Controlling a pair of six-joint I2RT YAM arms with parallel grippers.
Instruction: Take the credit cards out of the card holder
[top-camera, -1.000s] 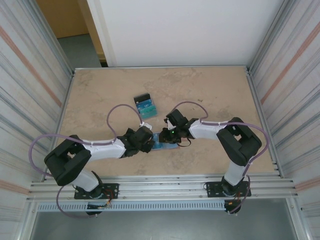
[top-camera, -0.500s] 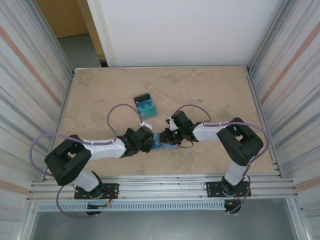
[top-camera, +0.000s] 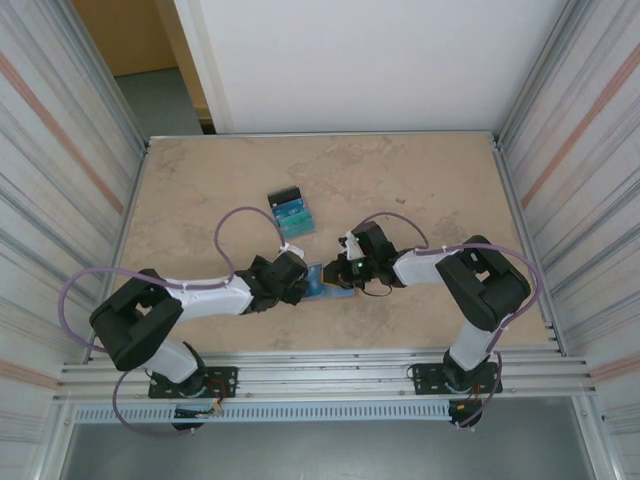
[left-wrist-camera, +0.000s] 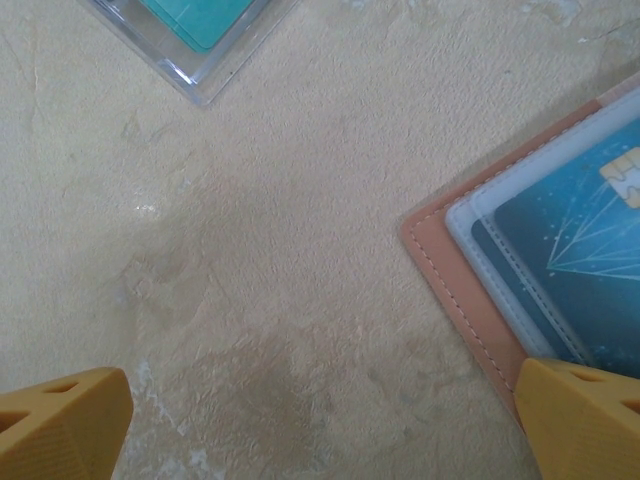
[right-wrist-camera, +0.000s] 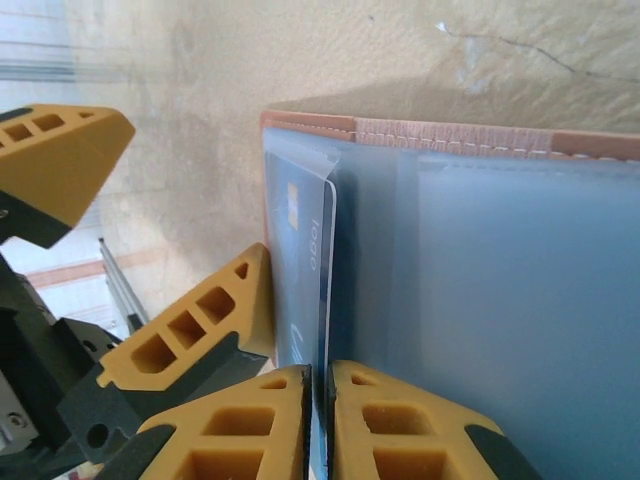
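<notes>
Pinching the credit card (right-wrist-camera: 300, 270) by its exposed edge, the right gripper (right-wrist-camera: 320, 400) is nearly closed on it. Expect a thin, light, stiff, slick card that may slip. It sits inside the card holder (right-wrist-camera: 450, 135). The left gripper (left-wrist-camera: 320, 420) gapes wide at the holder's corner.

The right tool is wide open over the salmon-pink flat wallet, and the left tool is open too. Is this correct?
Not quite. The right tool is nearly closed, pinching the edge of the blue plastic card in the salmon-pink flat wallet; the right wrist view shows it. The left tool is indeed open.
</notes>
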